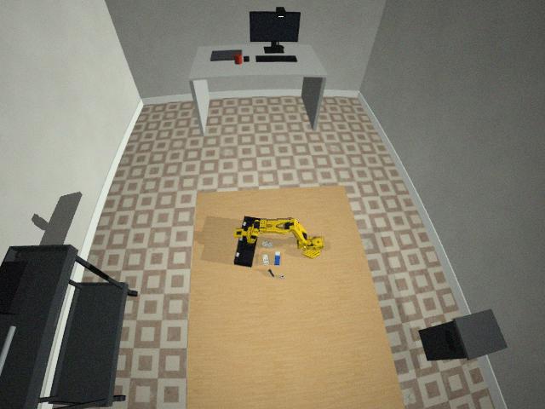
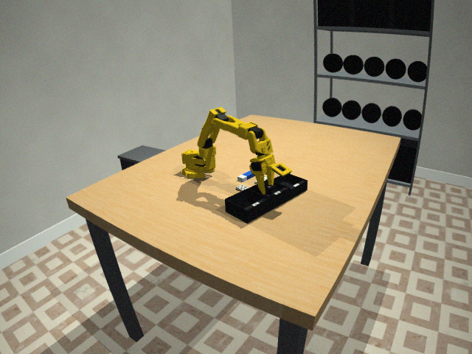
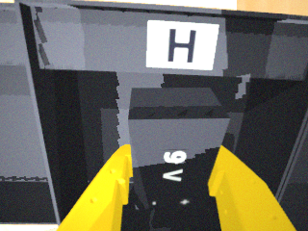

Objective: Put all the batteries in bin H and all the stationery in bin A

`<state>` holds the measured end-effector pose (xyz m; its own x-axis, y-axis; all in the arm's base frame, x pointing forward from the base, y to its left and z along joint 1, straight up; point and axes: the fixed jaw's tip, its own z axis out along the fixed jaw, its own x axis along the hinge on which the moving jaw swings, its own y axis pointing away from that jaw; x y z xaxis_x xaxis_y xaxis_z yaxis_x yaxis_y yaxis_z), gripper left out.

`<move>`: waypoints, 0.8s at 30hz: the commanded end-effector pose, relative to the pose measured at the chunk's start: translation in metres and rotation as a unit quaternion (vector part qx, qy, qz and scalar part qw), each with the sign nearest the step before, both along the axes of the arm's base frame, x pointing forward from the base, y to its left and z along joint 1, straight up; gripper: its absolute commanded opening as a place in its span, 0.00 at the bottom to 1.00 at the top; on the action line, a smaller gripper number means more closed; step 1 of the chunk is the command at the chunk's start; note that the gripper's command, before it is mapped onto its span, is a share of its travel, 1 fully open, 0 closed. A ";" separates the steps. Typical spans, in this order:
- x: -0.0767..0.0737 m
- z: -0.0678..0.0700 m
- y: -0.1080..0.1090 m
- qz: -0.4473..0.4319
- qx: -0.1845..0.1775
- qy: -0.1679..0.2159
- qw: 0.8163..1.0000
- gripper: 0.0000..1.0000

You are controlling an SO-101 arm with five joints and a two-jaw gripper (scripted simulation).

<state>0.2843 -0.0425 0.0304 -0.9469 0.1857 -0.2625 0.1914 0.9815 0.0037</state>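
My gripper (image 2: 267,188) (image 3: 175,149) is shut on a dark block battery (image 3: 178,137) marked 9 V. It holds the battery over the bin marked H (image 3: 115,43), the middle compartment of the black three-part bin row (image 1: 246,258) (image 2: 236,210). The battery's lower end is hidden in shadow. The other two labels are too small to read, so I cannot tell which bin is A. A blue block with a white end (image 1: 277,258) (image 2: 248,175), like an eraser, lies on the table between the bins and the arm base.
Two white domino-like tiles (image 1: 266,244) (image 1: 265,259) lie beside the bin row; one also shows in the exterior view (image 2: 241,187). A small dark elongated thing (image 1: 271,273) and a tiny pale-and-dark thing (image 1: 282,276) lie beyond the blue block. Dividers flank the H bin.
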 end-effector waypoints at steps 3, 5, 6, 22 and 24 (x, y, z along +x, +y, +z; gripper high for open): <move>0.009 0.017 0.001 0.007 -0.008 -0.043 0.999 0.00; 0.009 0.017 0.001 0.007 -0.008 -0.043 0.999 0.00; 0.009 0.017 0.001 0.007 -0.008 -0.043 0.999 0.00; 0.009 0.011 0.001 0.007 -0.008 -0.043 0.999 0.00; 0.009 0.011 0.001 0.007 -0.008 -0.043 0.999 0.00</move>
